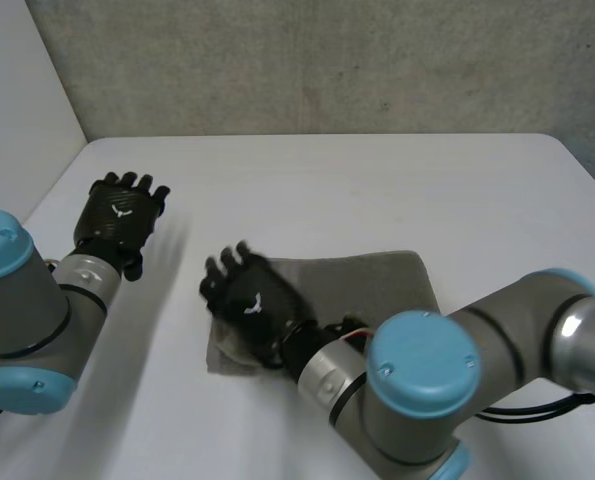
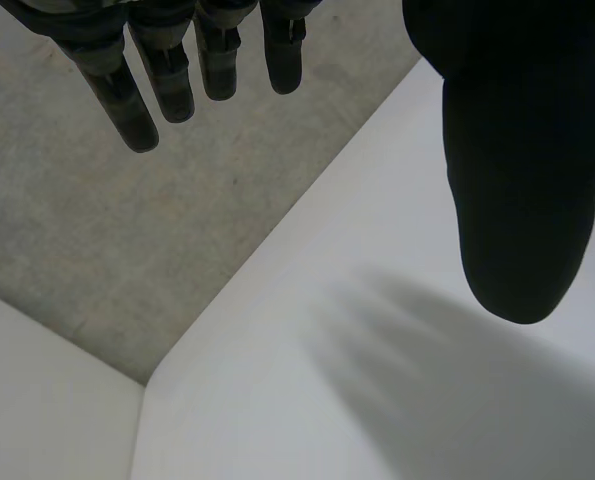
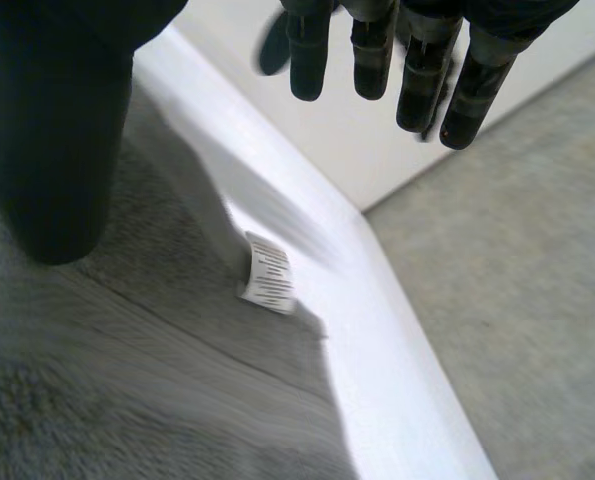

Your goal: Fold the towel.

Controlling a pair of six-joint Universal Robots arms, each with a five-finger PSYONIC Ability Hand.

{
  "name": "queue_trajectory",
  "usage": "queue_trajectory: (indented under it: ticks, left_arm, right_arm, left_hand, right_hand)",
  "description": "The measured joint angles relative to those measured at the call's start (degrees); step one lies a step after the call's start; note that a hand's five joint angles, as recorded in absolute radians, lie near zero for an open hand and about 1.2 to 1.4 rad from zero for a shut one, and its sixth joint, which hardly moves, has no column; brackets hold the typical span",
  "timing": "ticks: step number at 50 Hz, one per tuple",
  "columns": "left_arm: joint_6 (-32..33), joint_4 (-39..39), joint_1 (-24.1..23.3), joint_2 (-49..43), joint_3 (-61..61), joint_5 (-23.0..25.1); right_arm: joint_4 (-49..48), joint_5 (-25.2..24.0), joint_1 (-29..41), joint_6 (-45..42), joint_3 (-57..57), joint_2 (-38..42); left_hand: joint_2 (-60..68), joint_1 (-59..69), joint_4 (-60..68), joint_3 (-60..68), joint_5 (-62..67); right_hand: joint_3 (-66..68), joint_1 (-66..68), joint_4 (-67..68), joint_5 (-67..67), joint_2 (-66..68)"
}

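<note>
A grey towel (image 1: 377, 285) lies folded on the white table (image 1: 327, 190), in the middle near the front. My right hand (image 1: 247, 300) hovers over the towel's left end, open, with its fingers straight and nothing held. In the right wrist view the towel (image 3: 127, 400) spreads under the palm of my right hand (image 3: 47, 150), and a white label (image 3: 267, 272) sticks out at its edge. My left hand (image 1: 122, 215) is well to the left of the towel, above bare table. In its own wrist view my left hand (image 2: 517, 180) has spread fingers (image 2: 127, 100) and holds nothing.
The table's far edge meets a grey wall (image 1: 327, 60), and a white wall (image 1: 17, 100) stands along its left side. Bare table (image 2: 327, 400) lies under the left hand. My right arm (image 1: 427, 380) crosses the front of the table.
</note>
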Motion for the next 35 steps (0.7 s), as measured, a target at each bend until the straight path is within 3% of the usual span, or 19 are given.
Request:
queue_trajectory:
  ticks: [7,12,20,26,29,30,35]
  left_arm:
    - [-0.21,0.00,-2.77,0.86,-0.46,-0.14]
    - [-3.16,-0.02,-8.91,3.40,-0.92,-0.16]
    - [-10.55,-0.10,-16.18,2.69,-0.69,-0.05]
    - [-12.23,-0.07,-18.33,-0.87,0.07,-0.11]
    - [-12.23,-0.11,-18.50,-2.99,0.68,-0.24]
    - [-12.17,-0.14,-18.40,-3.45,0.81,-0.28]
    - [-12.01,-0.39,-17.37,-4.15,0.82,-0.41]
  right_arm:
    - [2.57,2.48,-4.48,6.49,3.54,-7.40]
    - [8.36,2.85,-13.28,16.90,8.78,-13.86]
    - [18.69,2.52,-23.63,20.17,14.10,-15.98]
    - [20.20,2.30,-29.00,18.99,17.95,-16.06]
    - [19.54,2.15,-31.29,17.43,19.99,-15.94]
    - [19.18,2.11,-31.74,16.86,20.48,-15.89]
    - [16.78,2.21,-32.70,13.95,21.57,-15.79]
  left_hand:
    - [0.00,0.00,0.00,0.00,0.00]
    - [0.00,0.00,0.00,0.00,0.00]
    - [0.02,0.00,0.00,0.00,0.00]
    - [0.11,0.00,0.00,0.05,0.00]
    - [0.13,0.02,0.02,0.10,0.00]
    - [0.13,0.02,0.03,0.11,0.00]
    - [0.13,0.01,0.02,0.10,0.00]
  right_hand:
    - [-0.13,-0.06,0.00,-0.63,-0.13]
    - [-0.13,-0.06,0.00,-0.66,-0.13]
    - [-0.13,-0.06,0.00,-0.67,-0.13]
    - [3.45,1.90,2.52,2.33,3.39]
    - [13.99,11.41,13.01,11.94,14.44]
    - [30.48,25.51,29.45,27.29,30.41]
    - [54.10,36.15,53.24,49.06,53.73]
